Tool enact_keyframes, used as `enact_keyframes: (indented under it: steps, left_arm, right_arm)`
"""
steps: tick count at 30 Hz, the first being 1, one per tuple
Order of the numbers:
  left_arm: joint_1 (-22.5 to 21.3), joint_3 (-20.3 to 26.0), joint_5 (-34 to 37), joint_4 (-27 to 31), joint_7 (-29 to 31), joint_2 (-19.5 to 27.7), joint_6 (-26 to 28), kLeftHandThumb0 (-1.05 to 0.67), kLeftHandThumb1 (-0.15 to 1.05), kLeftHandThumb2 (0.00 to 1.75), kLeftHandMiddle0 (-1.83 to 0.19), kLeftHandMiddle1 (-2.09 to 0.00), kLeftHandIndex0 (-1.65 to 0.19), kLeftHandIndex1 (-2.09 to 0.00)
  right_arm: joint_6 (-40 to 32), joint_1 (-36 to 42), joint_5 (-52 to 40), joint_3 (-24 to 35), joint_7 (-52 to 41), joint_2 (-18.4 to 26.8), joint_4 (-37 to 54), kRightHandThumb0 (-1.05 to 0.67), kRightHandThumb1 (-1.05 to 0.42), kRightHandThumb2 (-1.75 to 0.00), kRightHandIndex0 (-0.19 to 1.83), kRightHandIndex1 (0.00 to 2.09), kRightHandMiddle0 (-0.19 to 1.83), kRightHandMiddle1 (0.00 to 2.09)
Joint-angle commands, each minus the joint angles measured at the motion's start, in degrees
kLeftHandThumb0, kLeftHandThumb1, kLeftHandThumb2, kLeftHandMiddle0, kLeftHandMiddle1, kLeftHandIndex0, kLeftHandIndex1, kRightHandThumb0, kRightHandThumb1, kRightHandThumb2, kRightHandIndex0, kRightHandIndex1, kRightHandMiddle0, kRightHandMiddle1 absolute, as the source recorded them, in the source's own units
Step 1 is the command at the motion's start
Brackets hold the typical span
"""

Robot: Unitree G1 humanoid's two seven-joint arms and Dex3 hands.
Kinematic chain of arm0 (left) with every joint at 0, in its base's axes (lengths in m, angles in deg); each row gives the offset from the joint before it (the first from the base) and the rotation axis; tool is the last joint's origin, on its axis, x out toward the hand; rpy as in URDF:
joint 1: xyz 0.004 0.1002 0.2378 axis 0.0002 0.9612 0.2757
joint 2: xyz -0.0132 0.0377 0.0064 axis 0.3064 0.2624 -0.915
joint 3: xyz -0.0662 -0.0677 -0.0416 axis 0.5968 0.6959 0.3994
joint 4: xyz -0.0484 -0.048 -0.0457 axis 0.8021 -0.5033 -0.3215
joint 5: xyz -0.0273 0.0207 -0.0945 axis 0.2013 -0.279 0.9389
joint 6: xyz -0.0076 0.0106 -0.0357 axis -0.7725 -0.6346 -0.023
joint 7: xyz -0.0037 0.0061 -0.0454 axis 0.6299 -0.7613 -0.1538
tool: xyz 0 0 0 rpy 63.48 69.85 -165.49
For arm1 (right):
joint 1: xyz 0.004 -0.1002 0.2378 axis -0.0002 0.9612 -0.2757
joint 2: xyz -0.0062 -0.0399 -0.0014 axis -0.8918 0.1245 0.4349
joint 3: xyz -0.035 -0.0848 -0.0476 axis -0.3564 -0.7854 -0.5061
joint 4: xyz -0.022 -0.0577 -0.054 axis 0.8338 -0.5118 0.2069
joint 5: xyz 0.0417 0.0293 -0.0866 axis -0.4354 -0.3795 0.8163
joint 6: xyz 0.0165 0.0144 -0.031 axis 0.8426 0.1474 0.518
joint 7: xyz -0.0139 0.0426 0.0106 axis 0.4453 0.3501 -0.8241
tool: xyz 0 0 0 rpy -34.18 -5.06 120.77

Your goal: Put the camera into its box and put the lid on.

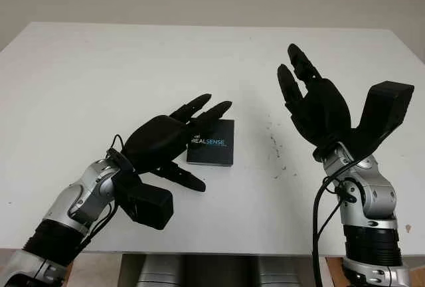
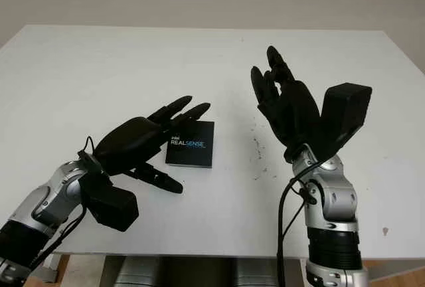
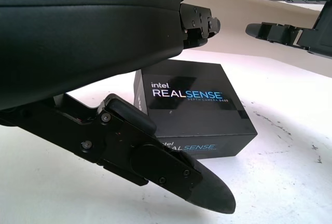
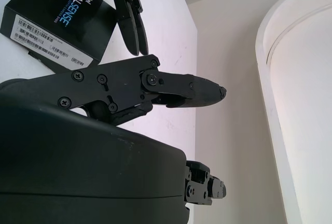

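Closed camera box [image 1: 210, 143] sits lidded on the white table [image 1: 99, 68].
The left hand [image 1: 166, 137] hovers just beside the box, released; the right hand [image 1: 319, 104], raised well apart from it, is released too.

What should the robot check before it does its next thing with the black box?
1. Black square RealSense box lies flat on the white table: ok.
2. Lid on the box: ok, it looks closed.
3. Camera inside the box: cannot tell.
4. Left robot hand near the box: ok, it is beside the box with fingers reaching over its edge, holding nothing.
5. Right robot hand out of the way: ok, it is raised above the table, apart from the box, open.
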Motion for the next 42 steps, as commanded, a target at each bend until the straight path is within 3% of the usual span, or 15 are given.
enact_keyframes:
  steps: [1,5,9,19,20,22,29,36,42]
  left_arm:
    - [-1.21,-0.4,-0.5,-0.84,-0.94,0.0,-0.82,-0.74,0.82,0.04,0.06,-0.09,0.03,-0.08]
    - [-2.06,-1.15,-2.8,-2.61,-3.57,0.38,-2.71,-0.63,0.81,0.05,0.03,-0.1,0.0,-0.09]
    - [-3.27,-2.45,-8.95,-5.13,-10.71,0.95,-4.44,-0.48,0.8,0.05,-0.04,-0.13,-0.09,-0.13]
    - [-5.81,-5.33,-14.07,-12.18,-21.5,0.16,-6.26,-0.37,0.89,0.07,-0.11,-0.21,-0.21,-0.18]
    - [-5.95,-5.51,-13.89,-12.75,-21.94,0.02,-6.45,-0.36,0.91,0.06,-0.06,-0.32,-0.21,-0.23]
    - [-6.18,-5.81,-13.85,-13.6,-23.11,-0.19,-6.68,-0.33,0.94,0.06,0.12,-0.76,-0.17,-0.43]
    - [-6.43,-6.07,-12.46,-16.25,-25.99,-1.22,-8.77,-0.24,1.02,0.06,0.18,-1.3,-0.02,-1.07]
    - [-7.2,-7.17,-13.95,-19.07,-30.91,-1.19,-11.25,-0.15,1.05,0.09,-0.09,-1.41,-0.1,-1.38]
    - [-7.18,-6.29,-9.49,-20.79,-31.23,-2.21,-14.12,-0.12,1.05,0.11,-0.11,-1.48,-0.07,-1.51]
  right_arm:
    - [0.53,-0.56,-0.36,0.56,-0.13,0.05,0.47,-0.44,-1.05,-0.44,-0.18,0.05,-0.08,0.05]
    - [0.12,-0.63,-0.35,0.52,0.18,0.05,0.62,-0.44,-1.05,-0.44,-0.17,0.06,-0.08,0.05]
    - [-0.27,-0.43,-0.81,0.6,0.27,-0.08,1.16,-0.44,-1.05,-0.44,-0.17,0.05,-0.09,0.05]
    - [0.03,-0.08,-0.8,0.58,-0.02,0.16,1.09,-0.44,-1.05,-0.44,-0.18,0.05,-0.1,0.05]
    - [0.09,-0.03,-0.76,0.56,-0.1,0.2,1.08,-0.45,-1.05,-0.44,-0.18,0.05,-0.1,0.05]
    - [-0.05,-0.01,-0.84,0.63,-0.09,0.17,1.13,-0.45,-1.05,-0.44,-0.18,0.05,-0.1,0.05]
    - [-0.49,-0.08,-0.78,0.61,0.51,-0.01,1.21,-0.46,-1.05,-0.42,-0.17,0.05,-0.09,0.05]
    - [-0.72,-0.01,-1.07,0.66,0.53,-0.15,1.52,-0.45,-1.05,-0.42,-0.17,0.06,-0.09,0.05]
    - [-1.26,0.2,-0.96,0.46,0.68,0.0,1.92,-0.45,-1.05,-0.43,-0.16,0.06,-0.09,0.05]
